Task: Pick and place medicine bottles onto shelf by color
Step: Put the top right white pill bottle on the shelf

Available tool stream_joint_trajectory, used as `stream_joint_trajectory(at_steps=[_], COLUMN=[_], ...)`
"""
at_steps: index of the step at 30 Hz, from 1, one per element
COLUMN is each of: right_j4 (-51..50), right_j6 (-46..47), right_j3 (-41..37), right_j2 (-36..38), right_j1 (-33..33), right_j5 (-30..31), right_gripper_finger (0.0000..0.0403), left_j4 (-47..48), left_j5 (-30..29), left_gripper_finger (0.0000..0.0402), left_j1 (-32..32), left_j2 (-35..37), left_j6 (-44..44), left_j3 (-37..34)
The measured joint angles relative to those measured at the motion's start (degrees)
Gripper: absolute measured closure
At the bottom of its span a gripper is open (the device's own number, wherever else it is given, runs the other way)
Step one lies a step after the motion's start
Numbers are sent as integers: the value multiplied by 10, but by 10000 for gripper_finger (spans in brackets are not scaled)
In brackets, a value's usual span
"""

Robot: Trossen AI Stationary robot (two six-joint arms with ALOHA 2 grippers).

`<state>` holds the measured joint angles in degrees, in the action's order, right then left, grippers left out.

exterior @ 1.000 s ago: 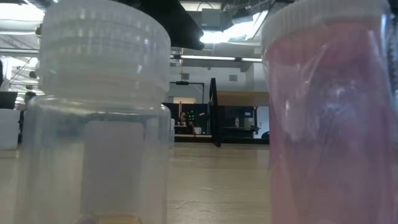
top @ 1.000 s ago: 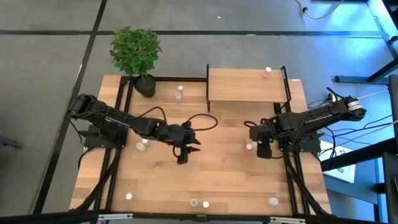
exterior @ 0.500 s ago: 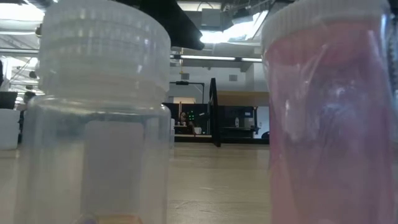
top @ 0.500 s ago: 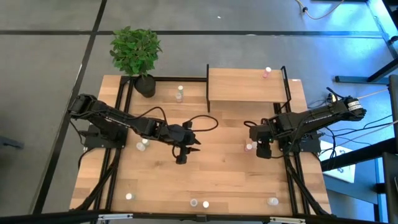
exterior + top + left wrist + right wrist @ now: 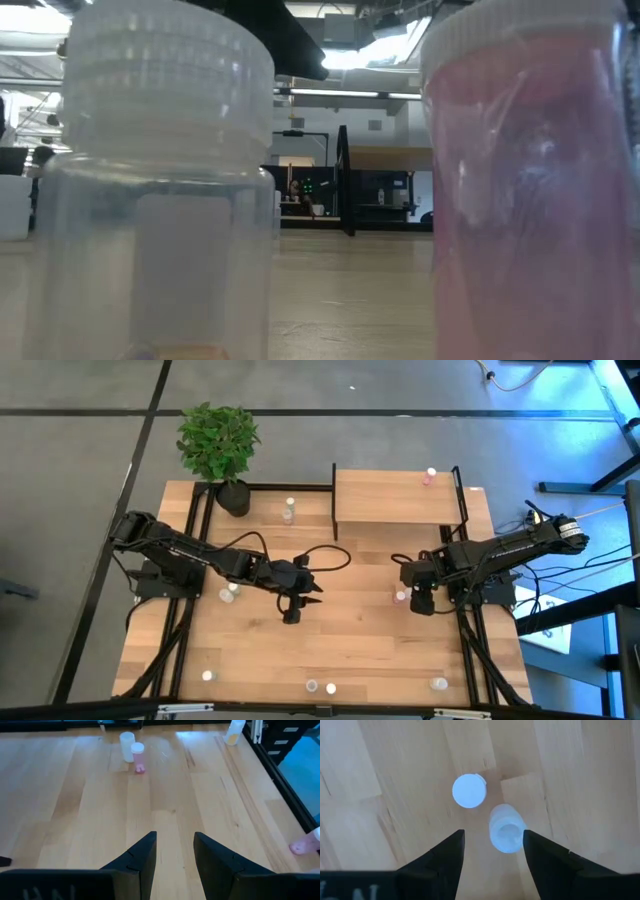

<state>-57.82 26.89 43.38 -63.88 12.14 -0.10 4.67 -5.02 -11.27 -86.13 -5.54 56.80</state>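
Note:
Small medicine bottles stand scattered on the wooden table. Below my open right gripper [image 5: 421, 602] are two of them, seen from above: a round white cap [image 5: 469, 790] just beyond the fingertips and a translucent bottle [image 5: 506, 828] between them, close to one finger; I see no touch. The high view shows a pink bottle [image 5: 400, 597] beside this gripper. My left gripper [image 5: 292, 612] hangs open over the table's middle, nothing between its fingers [image 5: 145, 851]. The shelf [image 5: 395, 500] at the far edge carries a white-capped pink bottle [image 5: 430, 477].
A potted plant [image 5: 218, 445] stands at the far left corner. More bottles stand at the far side [image 5: 288, 510], by the left arm [image 5: 230, 592] and along the near edge [image 5: 312, 686], [image 5: 438, 683]. A white-capped bottle [image 5: 165, 180] and a pink bottle [image 5: 530, 180] fill the low view.

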Motion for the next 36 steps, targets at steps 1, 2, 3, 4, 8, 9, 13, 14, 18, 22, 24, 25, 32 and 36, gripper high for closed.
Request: stream_joint_trajectory(at_steps=[1, 2, 3, 4, 8, 9, 13, 14, 18, 22, 24, 25, 32, 36], right_j4=[0, 0, 0, 0, 5, 5, 4, 4, 4, 2, -7, -9, -9, -5], right_j6=[1, 6, 14, 15, 36, 35, 29, 30, 31, 29, 26, 17, -23, -45], right_j3=[0, 0, 0, 0, 0, 0, 0, 0, 0, 0, 0, 0, 0, -7], right_j2=[0, 0, 0, 0, 0, 0, 0, 0, 0, 0, 0, 0, 0, 0], right_j1=[0, 0, 0, 0, 0, 0, 0, 0, 0, 0, 0, 0, 0, 0], right_j5=[0, 0, 0, -1, -15, -14, -12, -11, -11, -10, -10, -10, 4, 20], right_gripper_finger=[198, 198, 198, 199, 199, 199, 198, 197, 167, 114, 95, 89, 83, 83], left_j4=[0, 0, 0, 0, 0, 0, 0, 0, 0, 0, 0, 0, 0, 0], left_j5=[0, 0, 0, 0, 0, 0, 0, 0, 0, 0, 0, 0, 0, 0], left_gripper_finger=[278, 278, 278, 278, 278, 278, 278, 278, 278, 278, 278, 278, 278, 278], left_j1=[0, 0, 0, 0, 0, 0, 0, 0, 0, 0, 0, 0, 0, 0], left_j2=[0, 0, 0, 0, 0, 0, 0, 0, 0, 0, 0, 0, 0, 0], left_j6=[0, 0, 0, 0, 0, 0, 0, 0, 0, 0, 0, 0, 0, 0], left_j3=[0, 0, 0, 0, 0, 0, 0, 0, 0, 0, 0, 0, 0, 0])
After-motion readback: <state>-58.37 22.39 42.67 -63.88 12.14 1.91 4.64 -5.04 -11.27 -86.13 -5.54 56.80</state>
